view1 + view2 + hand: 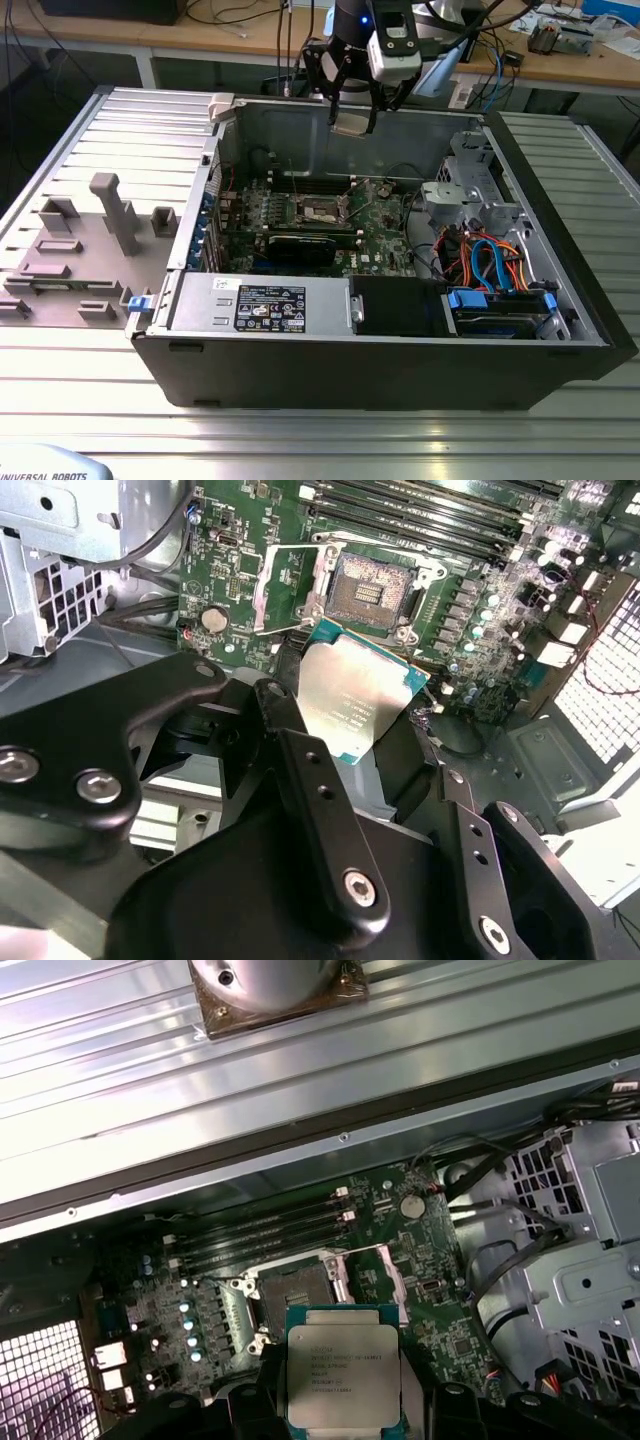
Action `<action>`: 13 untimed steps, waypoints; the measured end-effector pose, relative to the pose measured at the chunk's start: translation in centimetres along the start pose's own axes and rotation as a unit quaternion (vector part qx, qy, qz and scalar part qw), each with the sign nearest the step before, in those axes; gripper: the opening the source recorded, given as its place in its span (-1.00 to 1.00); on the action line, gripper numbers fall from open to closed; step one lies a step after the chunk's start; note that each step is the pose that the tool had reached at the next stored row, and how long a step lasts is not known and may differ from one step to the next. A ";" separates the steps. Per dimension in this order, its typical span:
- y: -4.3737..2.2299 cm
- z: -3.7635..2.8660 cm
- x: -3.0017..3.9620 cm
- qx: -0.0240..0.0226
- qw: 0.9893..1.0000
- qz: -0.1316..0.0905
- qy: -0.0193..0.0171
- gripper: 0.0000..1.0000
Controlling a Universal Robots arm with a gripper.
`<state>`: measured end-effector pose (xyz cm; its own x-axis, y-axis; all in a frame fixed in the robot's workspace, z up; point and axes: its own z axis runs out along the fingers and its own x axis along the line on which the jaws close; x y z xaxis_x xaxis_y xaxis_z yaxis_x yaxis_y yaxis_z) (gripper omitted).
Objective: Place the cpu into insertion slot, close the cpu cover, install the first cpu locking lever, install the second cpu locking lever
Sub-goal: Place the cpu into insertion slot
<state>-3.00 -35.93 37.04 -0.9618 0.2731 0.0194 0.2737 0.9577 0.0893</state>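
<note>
My gripper (353,112) hangs above the open computer case, shut on the cpu (352,120), a flat square chip with a silver top. Both wrist views show the cpu (355,695) (343,1380) held by its edges between the black fingers (300,750), with its silver face (343,1380) towards the first wrist camera. Below it on the green motherboard (375,235) lies the insertion slot (322,210) (365,585) (297,1295), its dark centre bare. The cpu cover (285,585) (375,1275) is swung open beside the slot. The chip is well above the board and apart from the slot.
Long memory slots (260,1230) run along one side of the socket. A black expansion card (305,245), a power supply (260,303) and a drive cage with blue and orange cables (490,265) fill the case. A grey fixture (110,215) stands at the exterior view's left.
</note>
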 end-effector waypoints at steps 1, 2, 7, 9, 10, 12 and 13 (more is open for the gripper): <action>0.00 0.00 0.00 0.000 1.000 0.002 0.000 0.08; 0.00 0.00 0.00 0.000 1.000 0.003 0.000 0.08; 0.00 0.00 0.00 0.000 1.000 0.007 -0.001 0.08; 0.00 0.00 0.00 0.000 1.000 0.008 -0.001 0.08; 0.00 0.00 0.00 0.000 1.000 0.008 -0.001 0.08; 0.00 0.00 0.00 0.000 1.000 0.008 -0.001 0.08; 0.00 0.00 0.00 0.000 1.000 0.008 -0.001 0.08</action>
<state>-3.00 -35.93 37.04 -0.9575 0.2878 0.0193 0.2884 0.9533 0.0893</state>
